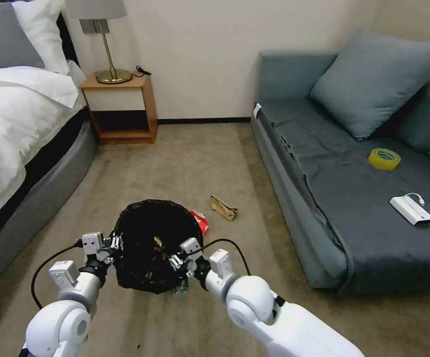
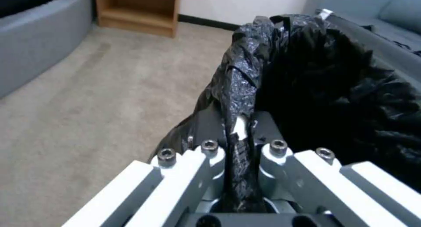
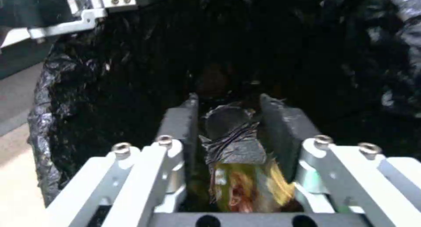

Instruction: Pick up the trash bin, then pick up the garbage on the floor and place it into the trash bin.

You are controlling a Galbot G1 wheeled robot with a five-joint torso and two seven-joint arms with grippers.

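While over bin (image 1: 145, 243): R pincer (image 3: 235, 121) (empty).

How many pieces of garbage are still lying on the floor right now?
3: crumpled tan paper beyond the trash bin, red-and-white packet beside its rim, bottle partly hidden by the right gripper. More could be hidden.

My left gripper (image 1: 111, 244) at near-left rim of trash bin (image 1: 145, 223); my right gripper (image 1: 177, 259) over its near-right side. Red-and-white packet (image 1: 201, 220) touching bin's far-right edge, crumpled tan paper (image 1: 223, 208) farther right on carpet (image 1: 185, 163).
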